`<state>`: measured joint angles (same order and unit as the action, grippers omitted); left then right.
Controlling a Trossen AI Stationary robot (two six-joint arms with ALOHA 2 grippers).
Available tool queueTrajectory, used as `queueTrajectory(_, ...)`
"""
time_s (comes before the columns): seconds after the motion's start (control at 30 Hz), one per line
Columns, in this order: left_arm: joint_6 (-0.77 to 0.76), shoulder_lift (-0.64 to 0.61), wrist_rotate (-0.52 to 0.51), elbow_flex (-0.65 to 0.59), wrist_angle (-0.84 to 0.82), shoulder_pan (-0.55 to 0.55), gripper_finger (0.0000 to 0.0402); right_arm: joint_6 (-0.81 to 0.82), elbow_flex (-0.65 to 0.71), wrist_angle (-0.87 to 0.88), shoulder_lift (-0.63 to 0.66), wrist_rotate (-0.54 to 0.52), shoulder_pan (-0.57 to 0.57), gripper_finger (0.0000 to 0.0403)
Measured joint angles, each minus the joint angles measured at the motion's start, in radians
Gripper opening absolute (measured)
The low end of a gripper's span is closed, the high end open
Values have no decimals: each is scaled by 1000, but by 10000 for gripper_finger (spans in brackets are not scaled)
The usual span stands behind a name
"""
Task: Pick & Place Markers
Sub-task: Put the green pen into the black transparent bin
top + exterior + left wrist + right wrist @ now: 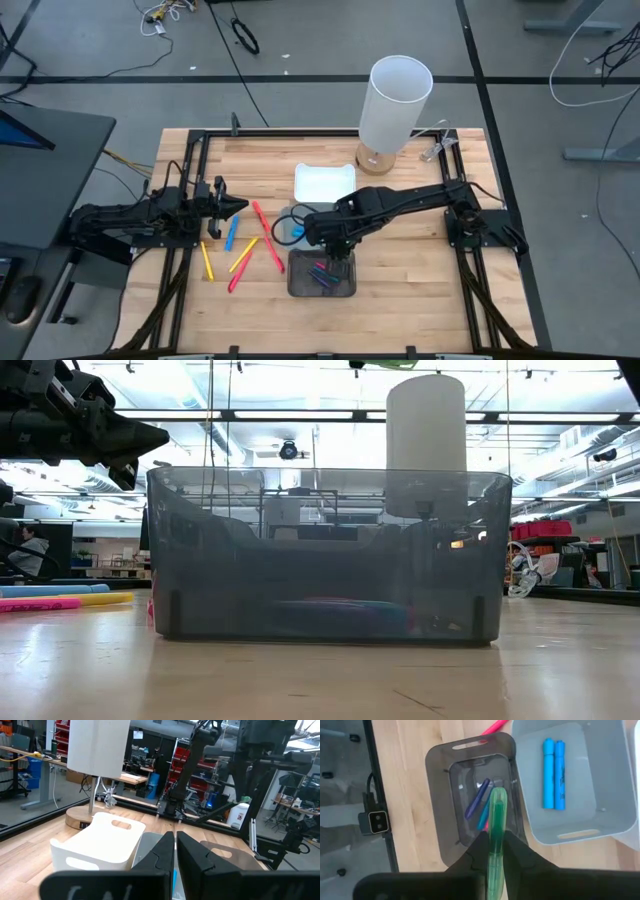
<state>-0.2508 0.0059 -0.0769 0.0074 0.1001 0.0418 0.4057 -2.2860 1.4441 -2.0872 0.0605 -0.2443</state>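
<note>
My right gripper [494, 840] hangs over the dark grey tray [322, 276], shut on a green marker [497, 810]. In that tray lie a purple marker [477, 800] and a blue one [483, 817]. A light grey tray [600, 815] beside it holds two blue markers [553, 772]. Red, blue, yellow and pink markers [243, 255] lie flat on the wood left of the trays. My left gripper [235, 207] waits shut at the table's left, above the wood, touching nothing. My right gripper pinches the green marker's shaft [495, 851] between its two fingers, coming from above and pointing steeply down. The marker runs lengthwise between the fingers, and its free end [498, 794] juts past the fingertips. It hangs clear above the dark tray's inside.
A white tray [325, 183] stands behind the grey ones, and a lamp with a white shade [395, 105] stands on a wooden foot at the far edge. A black frame [190, 150] runs around the tabletop. Bare wood lies right of the dark tray.
</note>
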Motion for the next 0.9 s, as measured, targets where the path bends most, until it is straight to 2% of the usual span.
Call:
queueTrajectory(0.47,0,0,0,0,0,0,23,-4,0,0,0,0,-1,25)
queueTrajectory(0.9,0,0,0,0,0,0,23,-22,1,-8,-111,-1,-24,25)
